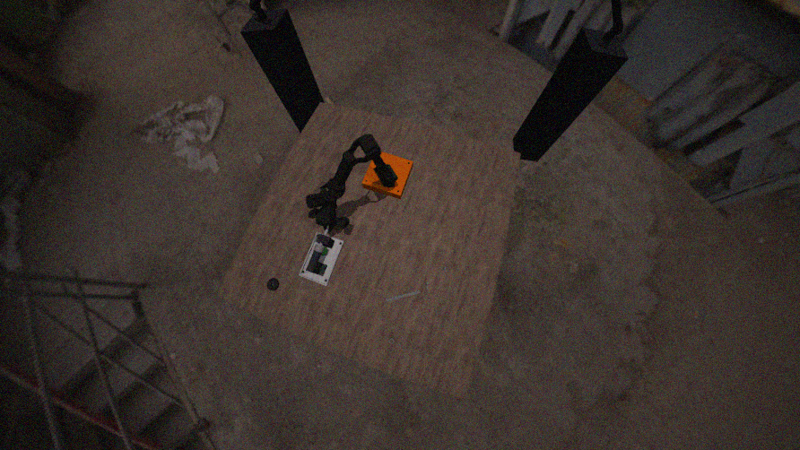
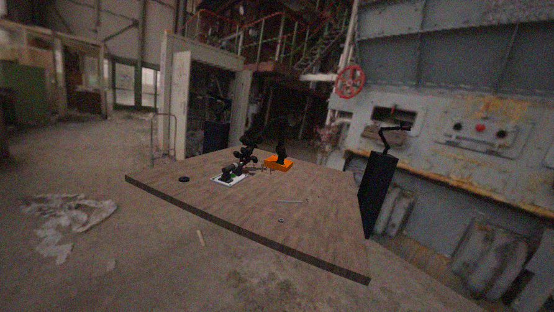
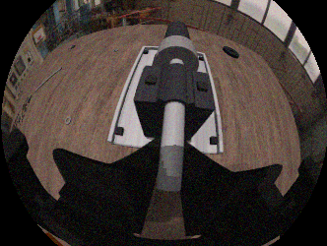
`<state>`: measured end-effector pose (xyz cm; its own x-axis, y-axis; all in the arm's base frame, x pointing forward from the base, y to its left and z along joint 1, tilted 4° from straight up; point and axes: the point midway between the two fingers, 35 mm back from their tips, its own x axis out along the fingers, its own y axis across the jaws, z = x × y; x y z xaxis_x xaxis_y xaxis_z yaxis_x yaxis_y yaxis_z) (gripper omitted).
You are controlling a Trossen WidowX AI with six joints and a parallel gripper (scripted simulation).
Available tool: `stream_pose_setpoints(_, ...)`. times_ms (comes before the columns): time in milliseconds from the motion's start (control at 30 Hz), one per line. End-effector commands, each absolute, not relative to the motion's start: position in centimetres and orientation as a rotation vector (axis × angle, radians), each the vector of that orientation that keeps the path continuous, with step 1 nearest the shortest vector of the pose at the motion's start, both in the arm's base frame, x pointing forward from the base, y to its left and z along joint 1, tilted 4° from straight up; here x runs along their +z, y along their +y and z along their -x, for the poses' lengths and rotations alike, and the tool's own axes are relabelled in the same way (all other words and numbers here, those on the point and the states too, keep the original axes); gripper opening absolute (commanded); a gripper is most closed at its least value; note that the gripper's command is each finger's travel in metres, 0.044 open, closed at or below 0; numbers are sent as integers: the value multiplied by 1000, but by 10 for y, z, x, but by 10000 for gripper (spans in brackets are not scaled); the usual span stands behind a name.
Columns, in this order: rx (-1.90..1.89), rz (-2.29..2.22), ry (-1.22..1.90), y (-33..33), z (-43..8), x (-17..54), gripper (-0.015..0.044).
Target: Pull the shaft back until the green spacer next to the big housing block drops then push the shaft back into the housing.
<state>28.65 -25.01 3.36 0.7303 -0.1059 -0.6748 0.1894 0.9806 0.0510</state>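
Wrist view shows the gripper (image 3: 164, 189) clamped on the near end of the smooth, rigid shaft (image 3: 172, 126), likely slippery, which runs from the jaws through the dark housing block (image 3: 175, 91) on its white base plate (image 3: 128, 123).

Shaft (image 3: 171, 131) through housing (image 3: 175, 91) on baseplate (image 3: 128, 126)

a smooth, matt grey metal-looking shaft (image 3: 174, 131) runs through a dull black block housing (image 3: 175, 93) on a flat white base plate (image 3: 131, 123), atop a rough-grained brown wooden desk (image 1: 425, 268); the matt black tool (image 3: 167, 190) grips it.
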Motion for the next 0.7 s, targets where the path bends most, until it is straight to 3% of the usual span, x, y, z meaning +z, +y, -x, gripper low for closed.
stream_pose_setpoints(0,-161,-120,731,-251,-290,35,0)
stream_pose_setpoints(667,-161,-120,730,-252,-296,35,0)
